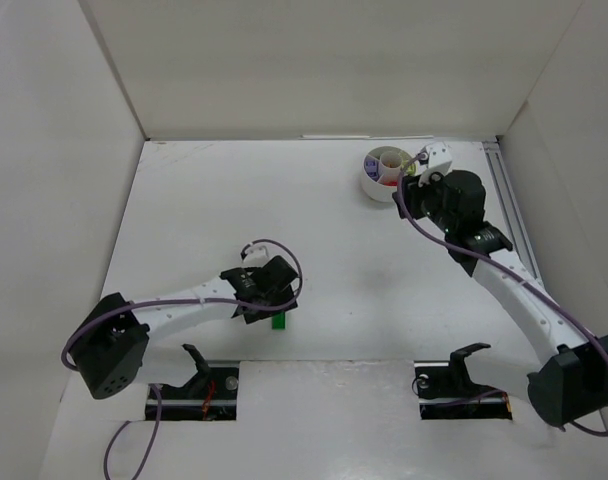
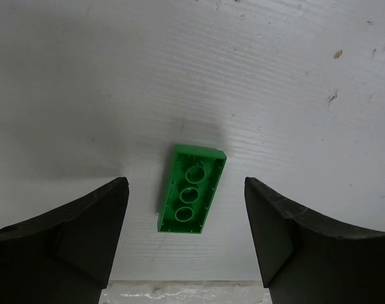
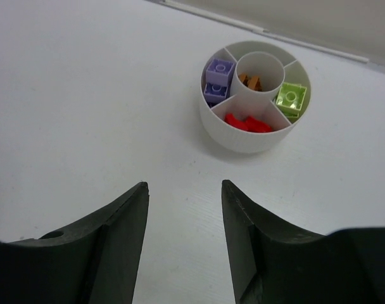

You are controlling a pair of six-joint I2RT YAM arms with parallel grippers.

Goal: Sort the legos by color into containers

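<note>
Item: green brick (image 2: 191,197), one piece, lying upside-down on the table (image 2: 85,76) near its near edge, well apart from the dish (image 3: 243,142); hollow underside up, three round tubes in a row, glossy hard plastic, long axis a little askew to the jaws. Left gripper (image 2: 186,187): jaws moderately wide, one on each side of the brick, neither touching it, nothing held. Step in hand, by judgement: pick-up of this brick. Handling note: turn the wrist slightly so the pads meet the long sides flat; keep the brick centred so both pads land together, since a smooth light piece would likely skid or spin if one touched first; go low, as the brick is shallow. Right gripper (image 3: 185,190): jaws parted, gap empty, poised near the dish. Dish contents: lavender bricks (image 3: 218,79) in the left wedge; orange-brown pieces (image 3: 251,81) in the central cup (image 3: 262,63); lime brick (image 3: 290,98) in the right wedge; red pieces (image 3: 248,122) in the near wedge; far wedge shows nothing from here, the likely place for green.
</note>
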